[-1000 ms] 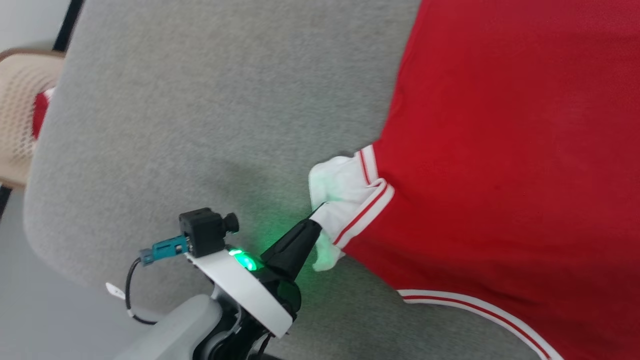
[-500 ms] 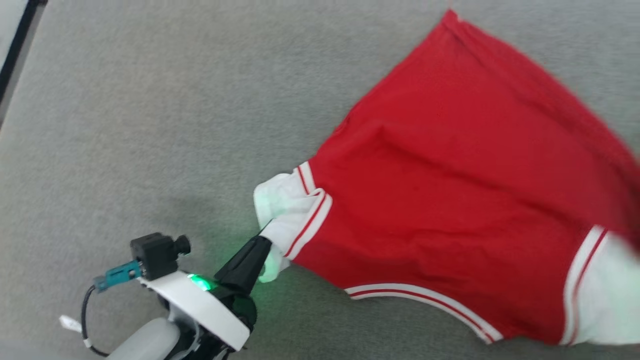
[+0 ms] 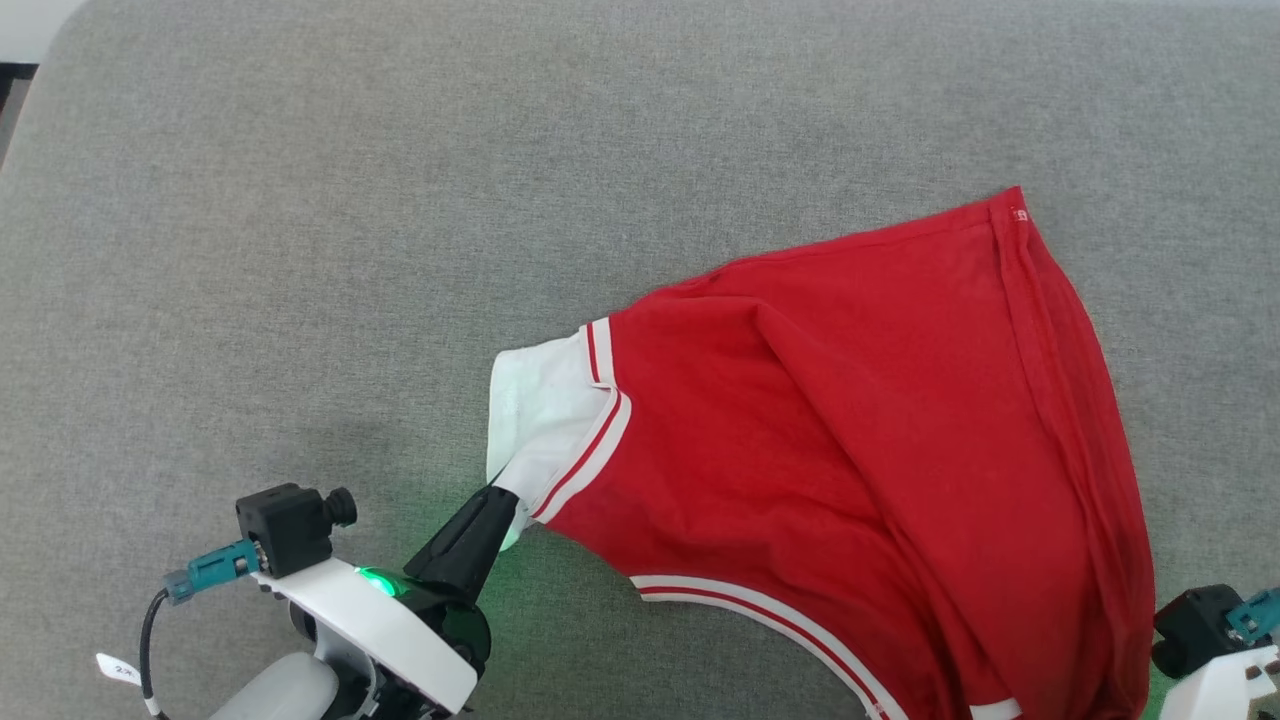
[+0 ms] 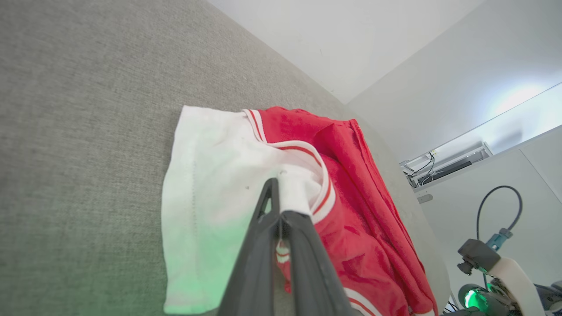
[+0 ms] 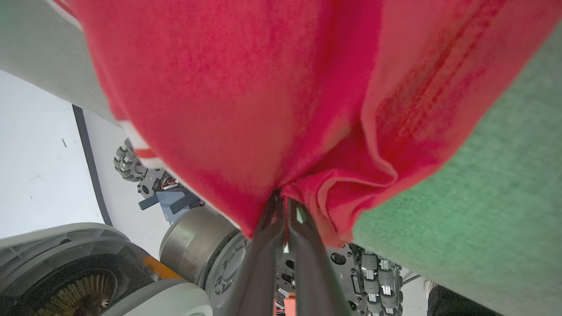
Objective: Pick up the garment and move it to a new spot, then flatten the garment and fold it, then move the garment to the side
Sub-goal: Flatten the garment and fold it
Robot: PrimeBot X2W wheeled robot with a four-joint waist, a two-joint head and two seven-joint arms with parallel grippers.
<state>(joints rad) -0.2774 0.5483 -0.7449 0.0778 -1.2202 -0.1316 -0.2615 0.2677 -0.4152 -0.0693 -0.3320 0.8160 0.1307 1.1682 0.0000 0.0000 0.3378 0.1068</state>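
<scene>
Garment (image 3: 850,470) on grey surface (image 3: 300,250), white sleeve (image 3: 540,410) pinched in closed left claw (image 3: 507,492), red edge clamped in right claw (image 5: 281,198)

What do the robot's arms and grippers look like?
Left gripper: two long black tapering fingers, white wrist shell with a green light, black camera with teal plug and black cable, pale grey forearm. Right gripper looks alike.

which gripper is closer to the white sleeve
Left. The left gripper is shut on the white sleeve itself; the right gripper pinches the garment at its red far side.
</scene>
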